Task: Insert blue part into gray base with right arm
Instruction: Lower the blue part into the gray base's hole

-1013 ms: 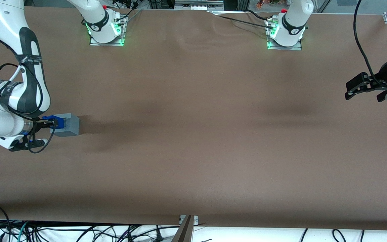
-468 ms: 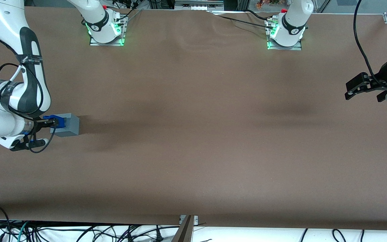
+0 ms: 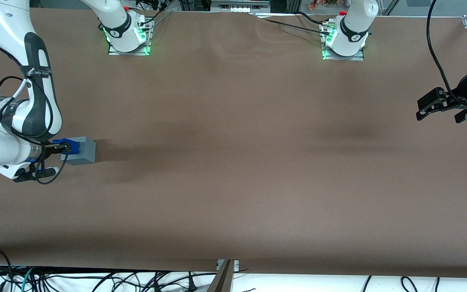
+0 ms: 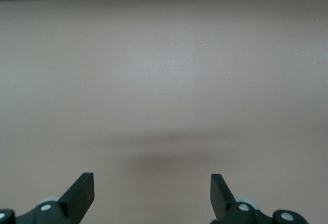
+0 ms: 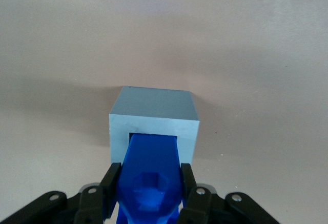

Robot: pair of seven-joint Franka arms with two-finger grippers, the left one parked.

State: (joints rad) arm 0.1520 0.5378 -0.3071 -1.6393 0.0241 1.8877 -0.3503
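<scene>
The gray base [image 3: 83, 150] lies on the brown table at the working arm's end, with its recess turned up toward the gripper. My right gripper [image 3: 65, 149] is shut on the blue part [image 3: 69, 146] and holds it pointing down at the base's open top. In the right wrist view the blue part [image 5: 151, 175] sits between the black fingers [image 5: 111, 185], and its tip reaches into the square recess of the gray base [image 5: 154, 114]. The right arm [image 3: 12, 134] comes in from the table's end.
Two arm bases [image 3: 126, 34] with green lights stand at the table's edge farthest from the camera. The parked gripper [image 3: 440, 103] hangs at the parked arm's end. Cables lie below the table's near edge [image 3: 225, 265].
The right gripper with the blue part has crept slightly toward the gray base. The base has not moved.
</scene>
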